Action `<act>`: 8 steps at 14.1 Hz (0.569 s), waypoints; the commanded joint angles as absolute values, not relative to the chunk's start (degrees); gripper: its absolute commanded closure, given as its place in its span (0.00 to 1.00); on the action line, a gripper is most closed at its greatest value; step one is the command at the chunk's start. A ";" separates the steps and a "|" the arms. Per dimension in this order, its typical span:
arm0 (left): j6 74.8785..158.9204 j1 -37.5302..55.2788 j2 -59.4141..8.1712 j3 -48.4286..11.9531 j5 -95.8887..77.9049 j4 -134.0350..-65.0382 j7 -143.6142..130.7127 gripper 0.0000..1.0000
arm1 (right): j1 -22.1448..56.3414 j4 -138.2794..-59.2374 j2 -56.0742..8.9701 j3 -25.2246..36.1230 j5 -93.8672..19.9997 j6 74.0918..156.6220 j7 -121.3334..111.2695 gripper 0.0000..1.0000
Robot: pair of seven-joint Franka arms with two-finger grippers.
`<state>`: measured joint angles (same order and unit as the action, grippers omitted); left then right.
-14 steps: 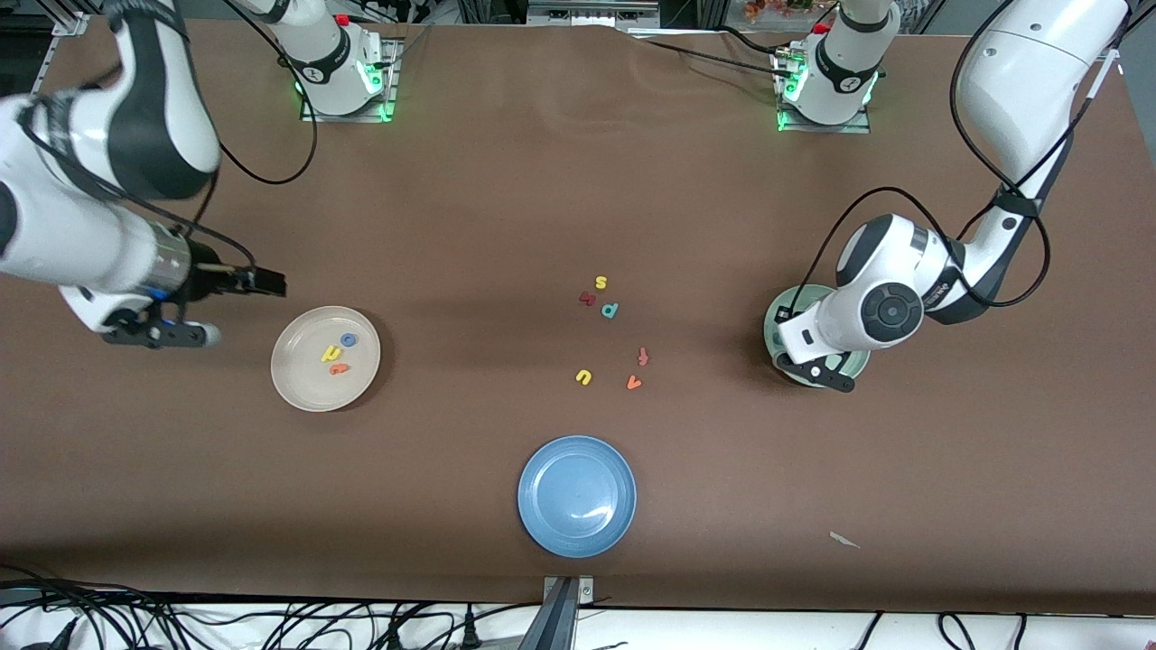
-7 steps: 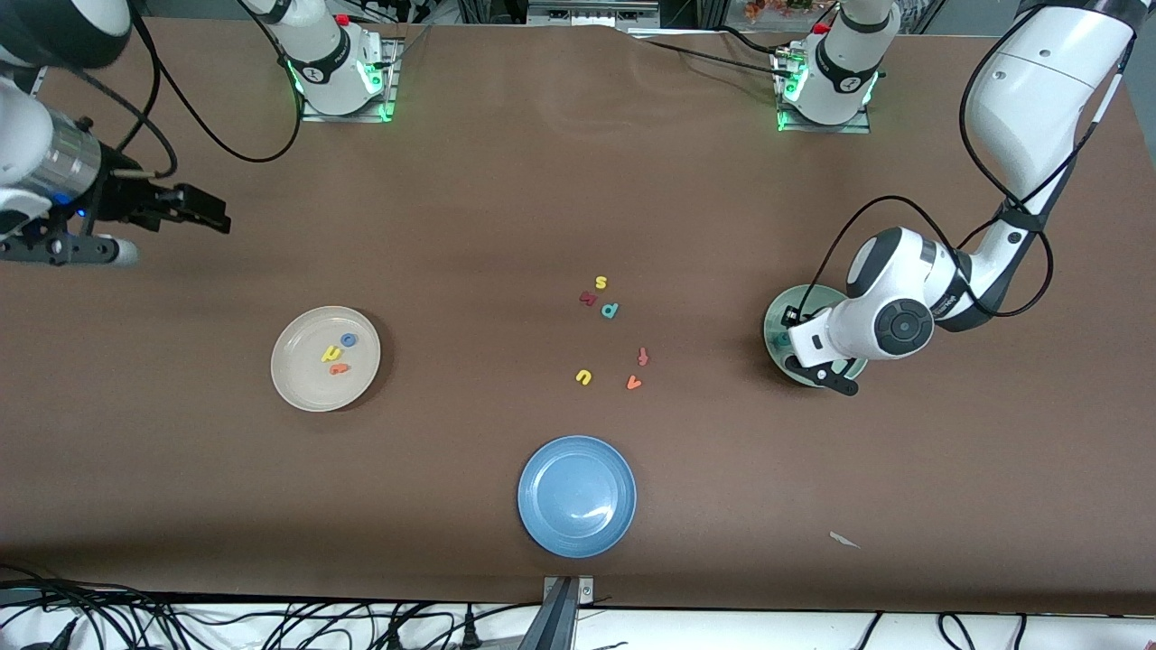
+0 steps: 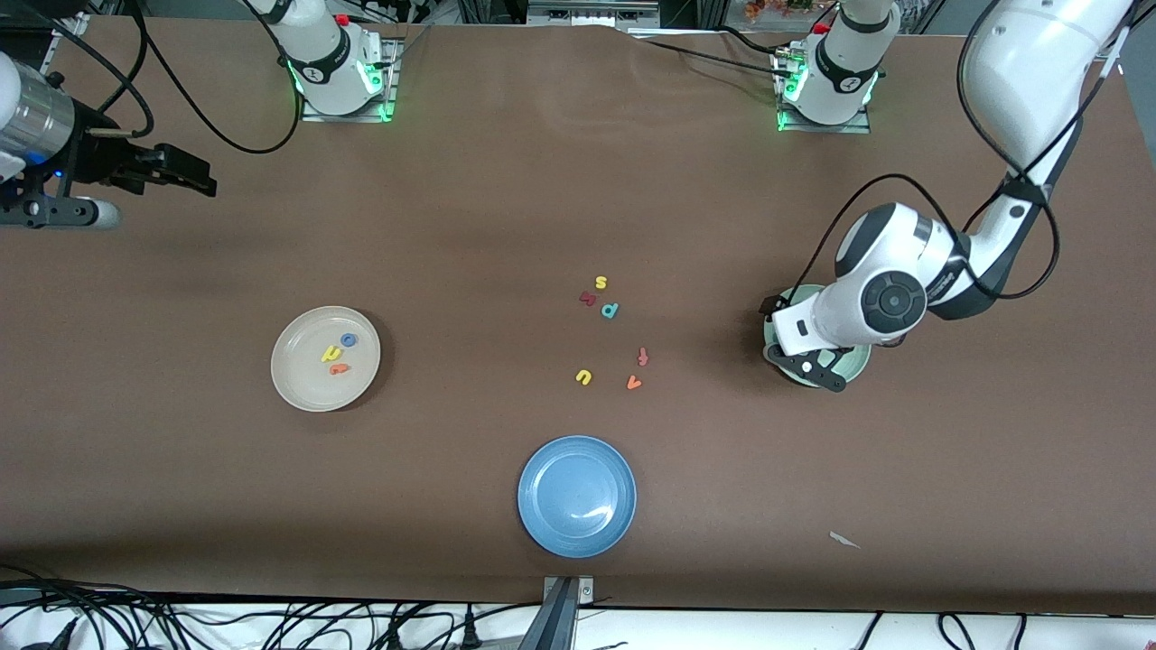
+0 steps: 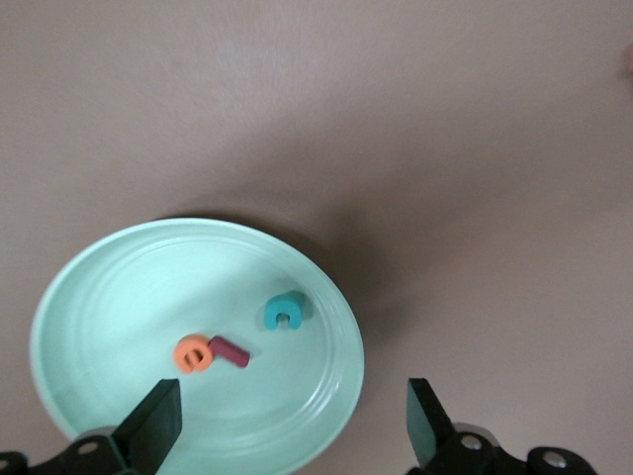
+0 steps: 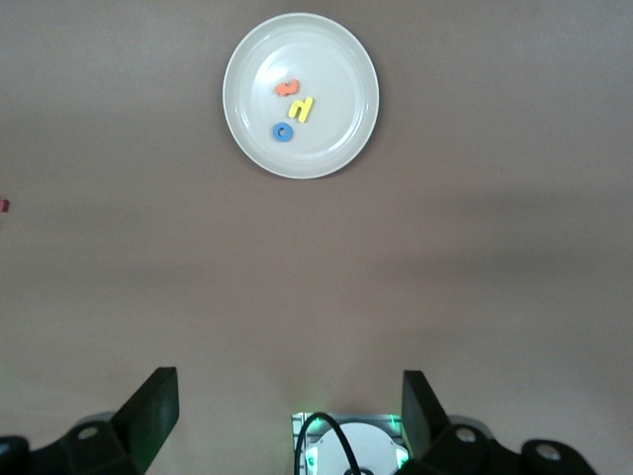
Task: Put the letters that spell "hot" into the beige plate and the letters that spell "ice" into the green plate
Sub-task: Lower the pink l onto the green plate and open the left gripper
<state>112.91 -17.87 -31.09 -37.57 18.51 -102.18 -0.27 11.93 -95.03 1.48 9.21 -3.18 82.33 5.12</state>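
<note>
The beige plate (image 3: 298,384) holds the yellow h (image 3: 330,354), blue o (image 3: 349,339) and orange t (image 3: 338,368); the right wrist view shows the same plate (image 5: 341,139) from afar. The green plate (image 3: 770,329) lies mostly under the left arm's wrist. In the left wrist view the green plate (image 4: 119,287) holds the teal c (image 4: 284,312), orange e (image 4: 193,353) and dark red i (image 4: 228,351). My left gripper (image 4: 292,421) hangs open over the plate's edge, holding nothing. My right gripper (image 3: 63,214) is open and empty over bare table at the right arm's end.
A blue plate (image 3: 577,496) sits near the front edge. Loose letters lie mid-table: yellow s (image 3: 601,283), a dark red letter (image 3: 587,298), teal p (image 3: 610,311), dull red f (image 3: 643,356), yellow u (image 3: 583,376), orange v (image 3: 634,383). A pale scrap (image 3: 843,540) lies toward the left arm's end.
The left gripper has opened over the green plate. The right arm has swung away from beside the beige plate, up toward its own base end.
</note>
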 commanded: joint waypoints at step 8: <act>93.99 -13.54 -28.48 -37.79 19.51 -84.41 -0.27 0.00 | 9.93 -93.52 1.58 7.91 -1.76 80.25 -0.18 0.00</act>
